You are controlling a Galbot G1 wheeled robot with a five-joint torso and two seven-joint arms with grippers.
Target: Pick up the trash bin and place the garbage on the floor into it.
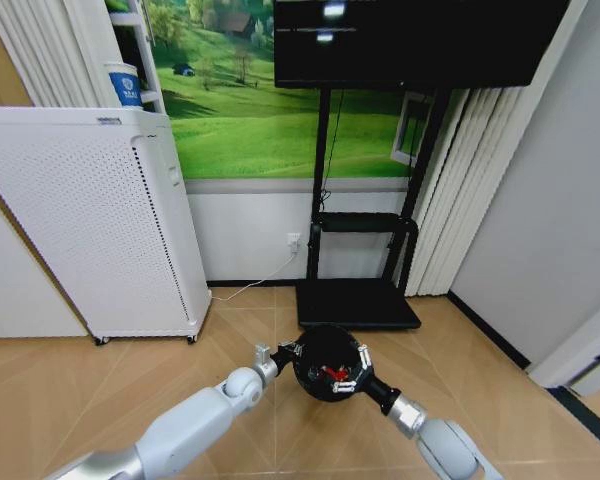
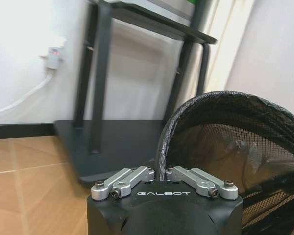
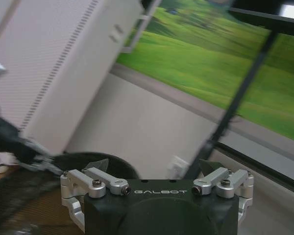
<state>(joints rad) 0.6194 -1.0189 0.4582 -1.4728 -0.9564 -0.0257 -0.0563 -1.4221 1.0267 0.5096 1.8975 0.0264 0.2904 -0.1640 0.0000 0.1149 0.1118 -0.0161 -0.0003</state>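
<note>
Trash bin [image 1: 325, 362] upright, mouth up; left gripper [image 2: 160, 172] fingers clamp rim; right gripper [image 1: 358, 368] fingers spread above bin

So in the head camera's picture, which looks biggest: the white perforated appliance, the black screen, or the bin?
1. White perforated appliance.
2. Black screen, cut off by the picture's top edge, so unsure.
3. Trash bin, clearly smallest.

This is looking like a staged living-room corner, perhaps a demo or test room. A meadow mural [image 1: 250, 100] is covering the wall, a dark screen [image 1: 410, 40] is sitting on a black floor stand [image 1: 358, 300], a tall white perforated appliance [image 1: 90, 220] is standing on herringbone wooden floor [image 1: 100, 390], and pale vertical blinds [image 1: 470, 190] are hanging alongside.
</note>
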